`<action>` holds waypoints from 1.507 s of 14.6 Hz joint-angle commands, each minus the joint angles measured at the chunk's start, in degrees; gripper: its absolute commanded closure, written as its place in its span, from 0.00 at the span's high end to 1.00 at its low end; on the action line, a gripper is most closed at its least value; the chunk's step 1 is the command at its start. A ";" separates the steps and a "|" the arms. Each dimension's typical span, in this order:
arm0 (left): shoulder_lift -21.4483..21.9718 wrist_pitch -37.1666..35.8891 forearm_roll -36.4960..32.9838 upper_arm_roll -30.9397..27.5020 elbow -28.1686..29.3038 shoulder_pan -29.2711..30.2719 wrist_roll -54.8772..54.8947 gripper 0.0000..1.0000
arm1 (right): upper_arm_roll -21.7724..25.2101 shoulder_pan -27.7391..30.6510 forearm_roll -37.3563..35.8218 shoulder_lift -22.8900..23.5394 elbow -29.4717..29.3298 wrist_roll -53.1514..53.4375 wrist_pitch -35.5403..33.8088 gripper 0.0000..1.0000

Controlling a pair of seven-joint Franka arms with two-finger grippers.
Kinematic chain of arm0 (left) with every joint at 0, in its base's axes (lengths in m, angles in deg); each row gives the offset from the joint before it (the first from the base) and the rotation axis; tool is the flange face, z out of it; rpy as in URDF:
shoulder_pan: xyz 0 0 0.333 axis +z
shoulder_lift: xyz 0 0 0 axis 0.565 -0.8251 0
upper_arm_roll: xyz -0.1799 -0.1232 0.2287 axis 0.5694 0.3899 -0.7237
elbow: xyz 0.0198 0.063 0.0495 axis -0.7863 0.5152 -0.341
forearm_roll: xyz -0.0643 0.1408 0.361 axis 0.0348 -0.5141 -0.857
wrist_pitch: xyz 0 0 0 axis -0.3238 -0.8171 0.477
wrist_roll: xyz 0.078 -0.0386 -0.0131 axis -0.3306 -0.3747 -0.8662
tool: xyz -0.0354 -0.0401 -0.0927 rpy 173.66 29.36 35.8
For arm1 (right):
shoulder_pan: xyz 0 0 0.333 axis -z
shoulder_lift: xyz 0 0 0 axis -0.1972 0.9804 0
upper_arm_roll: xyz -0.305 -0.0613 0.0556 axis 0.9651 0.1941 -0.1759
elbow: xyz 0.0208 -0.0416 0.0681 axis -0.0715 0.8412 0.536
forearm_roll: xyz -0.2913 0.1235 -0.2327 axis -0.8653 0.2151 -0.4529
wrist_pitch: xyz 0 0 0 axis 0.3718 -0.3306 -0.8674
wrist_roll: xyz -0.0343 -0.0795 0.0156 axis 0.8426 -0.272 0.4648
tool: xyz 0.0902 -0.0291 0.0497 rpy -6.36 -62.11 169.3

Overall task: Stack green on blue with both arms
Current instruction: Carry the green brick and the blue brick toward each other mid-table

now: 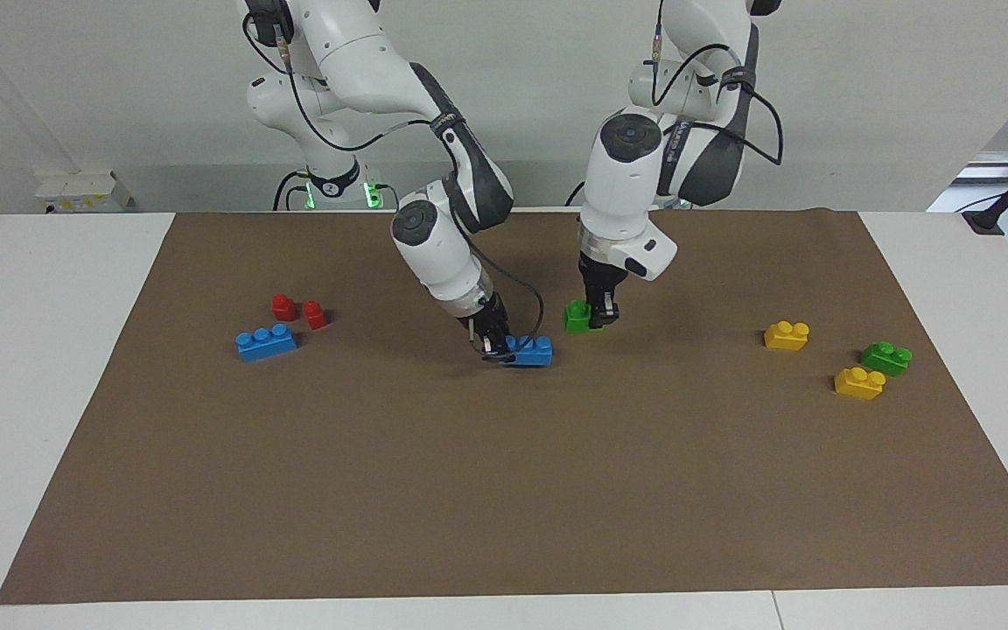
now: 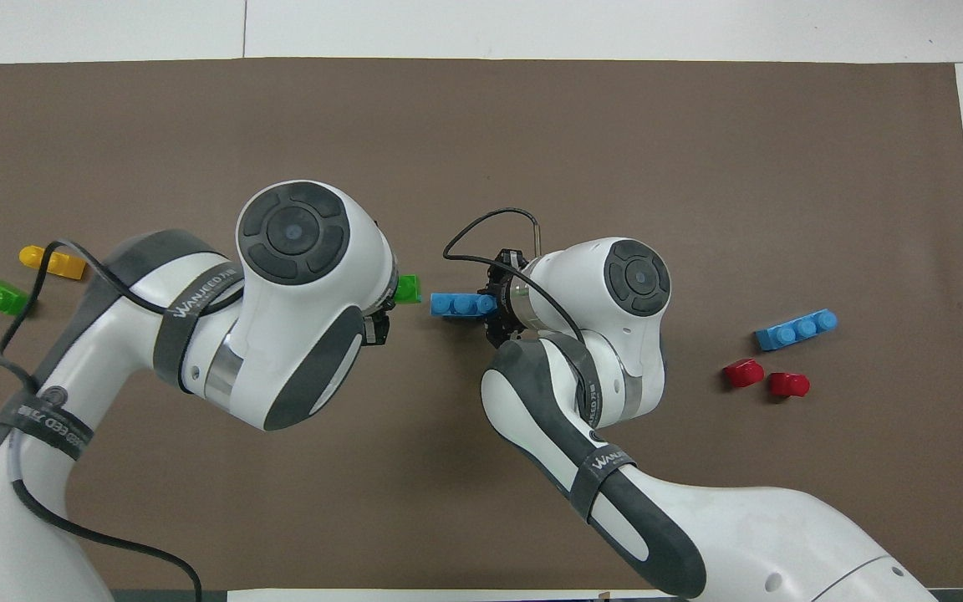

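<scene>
My right gripper (image 1: 495, 346) is shut on one end of a blue three-stud brick (image 1: 530, 350) in the middle of the brown mat, low on or just above it. The brick also shows in the overhead view (image 2: 458, 305). My left gripper (image 1: 600, 317) is shut on a green two-stud brick (image 1: 577, 317), to the side of the blue brick and held well above its height. In the overhead view the left arm covers most of that green brick (image 2: 407, 289). A gap separates the two bricks.
A second blue brick (image 1: 266, 341) and two red bricks (image 1: 283, 306) (image 1: 315, 315) lie toward the right arm's end. Two yellow bricks (image 1: 787, 335) (image 1: 859, 382) and a second green brick (image 1: 886, 357) lie toward the left arm's end.
</scene>
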 commanded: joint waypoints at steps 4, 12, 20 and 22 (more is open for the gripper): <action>0.33 6.87 -1.12 -1.01 5.36 -3.70 -4.35 0.00 | -0.20 -0.20 5.63 -1.24 4.28 -4.91 3.27 0.00; -5.13 11.01 -7.54 -0.92 5.02 -6.96 -13.14 0.00 | -0.20 -0.37 7.76 -0.97 4.81 -7.83 4.59 0.00; -6.18 11.63 -7.71 -0.92 5.19 -8.54 -14.55 0.00 | -0.20 -0.37 7.76 -0.97 4.90 -8.01 4.59 0.00; -6.45 12.15 -7.80 -1.01 5.02 -8.45 -14.64 0.00 | -0.20 -0.37 7.76 -0.97 4.90 -8.01 4.50 0.00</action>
